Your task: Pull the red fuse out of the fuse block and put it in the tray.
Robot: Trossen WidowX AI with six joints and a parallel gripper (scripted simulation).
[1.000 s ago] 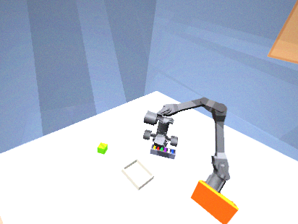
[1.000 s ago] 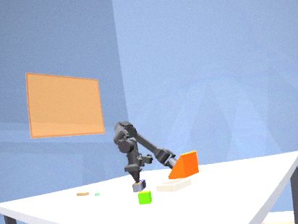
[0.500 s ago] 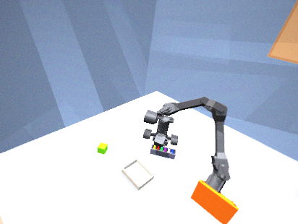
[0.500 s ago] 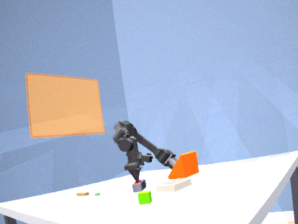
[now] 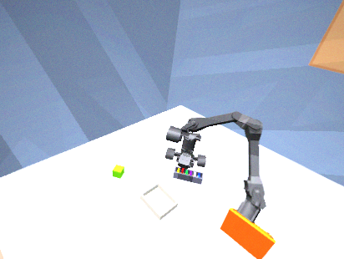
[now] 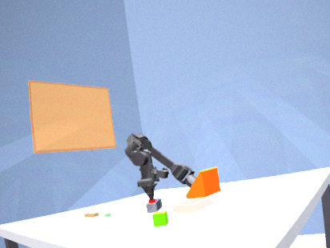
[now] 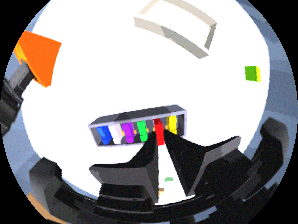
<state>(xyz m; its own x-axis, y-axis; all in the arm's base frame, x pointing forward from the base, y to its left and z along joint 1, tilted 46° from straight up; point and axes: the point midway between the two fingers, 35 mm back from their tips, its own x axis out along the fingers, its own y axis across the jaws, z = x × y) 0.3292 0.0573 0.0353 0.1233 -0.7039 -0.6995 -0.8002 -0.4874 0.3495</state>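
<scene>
On the white table [image 5: 75, 209], a green cube [image 5: 118, 170] sits at far left, the shallow white tray [image 5: 159, 201] right of it and nearer. Right again, the grey fuse block [image 5: 189, 175] holds a row of coloured fuses. The gripper [image 7: 162, 160] points straight down over the block, clenched on the red fuse [image 7: 160, 132], which is partly raised above its neighbours. The grey arm [image 5: 250, 154] rises from its orange base [image 5: 247, 233] at near right, bends at the elbow and reaches left.
</scene>
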